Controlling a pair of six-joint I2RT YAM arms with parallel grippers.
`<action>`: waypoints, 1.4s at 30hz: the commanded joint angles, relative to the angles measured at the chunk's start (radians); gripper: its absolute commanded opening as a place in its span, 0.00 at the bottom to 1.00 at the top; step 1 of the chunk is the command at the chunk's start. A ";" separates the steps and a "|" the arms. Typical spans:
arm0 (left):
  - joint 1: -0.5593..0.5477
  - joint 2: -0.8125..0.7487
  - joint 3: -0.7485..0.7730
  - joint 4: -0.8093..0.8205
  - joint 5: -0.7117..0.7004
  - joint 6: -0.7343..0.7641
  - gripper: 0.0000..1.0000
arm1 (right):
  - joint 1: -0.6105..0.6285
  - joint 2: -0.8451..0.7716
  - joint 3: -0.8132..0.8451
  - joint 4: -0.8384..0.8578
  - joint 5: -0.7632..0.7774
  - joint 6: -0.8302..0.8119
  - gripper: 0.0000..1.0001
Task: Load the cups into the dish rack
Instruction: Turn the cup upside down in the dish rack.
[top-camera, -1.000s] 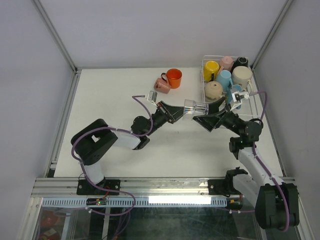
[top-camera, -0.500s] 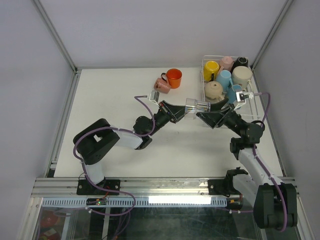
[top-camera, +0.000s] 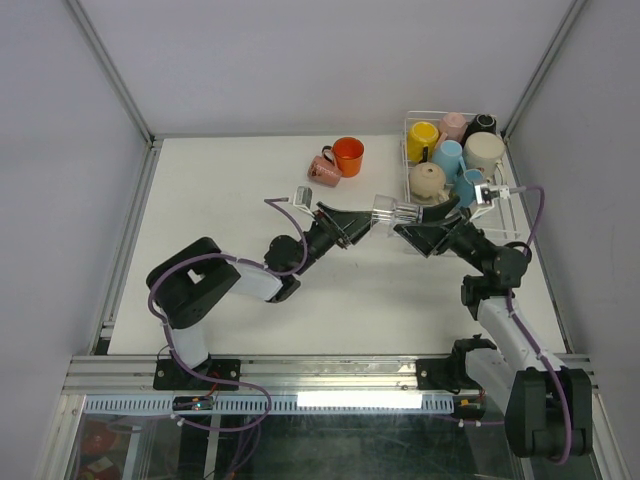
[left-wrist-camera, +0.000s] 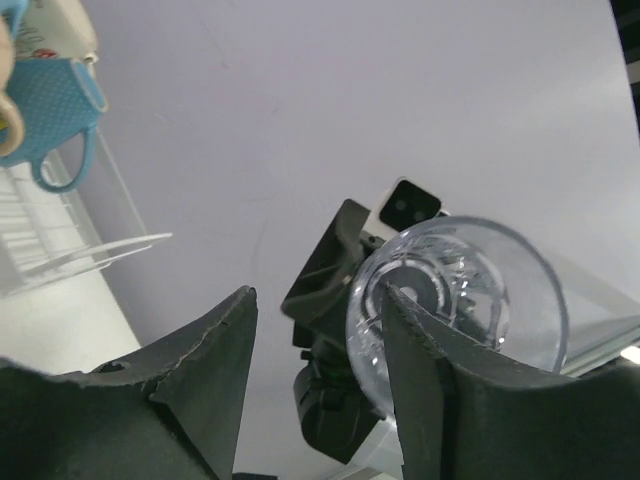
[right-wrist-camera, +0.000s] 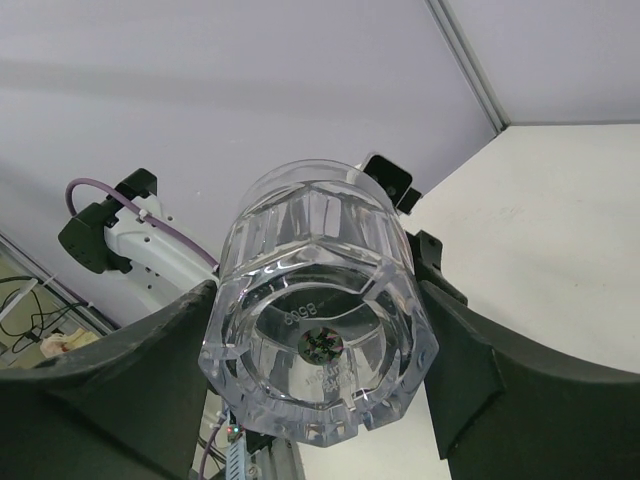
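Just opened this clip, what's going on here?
It looks like a mid-air handover above the table. The right gripper is closed on the clear glass tumbler, while the left gripper has its jaws open at the tumbler's other end. The dish rack at the far right already holds several mugs. An orange mug and a pink mug sit on the table outside it.

- Two dark fingers (left-wrist-camera: 200, 380) stand well apart at the bottom edge.
- A clear glass tumbler (left-wrist-camera: 470, 300) shows its round end at the right, partly hidden behind the right-side finger.
- A dark housing (left-wrist-camera: 325, 290) sits just behind the tumbler.
- A blue cup (left-wrist-camera: 45, 90) is at the top left, beside the see-through wall of the dish rack (left-wrist-camera: 110, 245).
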 joint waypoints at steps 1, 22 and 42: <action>0.002 -0.036 -0.060 0.303 -0.050 0.013 0.55 | -0.024 -0.029 0.025 0.058 0.001 -0.026 0.41; 0.409 -0.445 -0.326 -0.155 0.434 0.081 0.63 | -0.209 -0.049 0.356 -0.912 -0.090 -0.318 0.31; 0.451 -1.048 -0.019 -1.637 0.074 1.362 0.99 | -0.289 0.342 1.001 -1.858 0.359 -1.485 0.31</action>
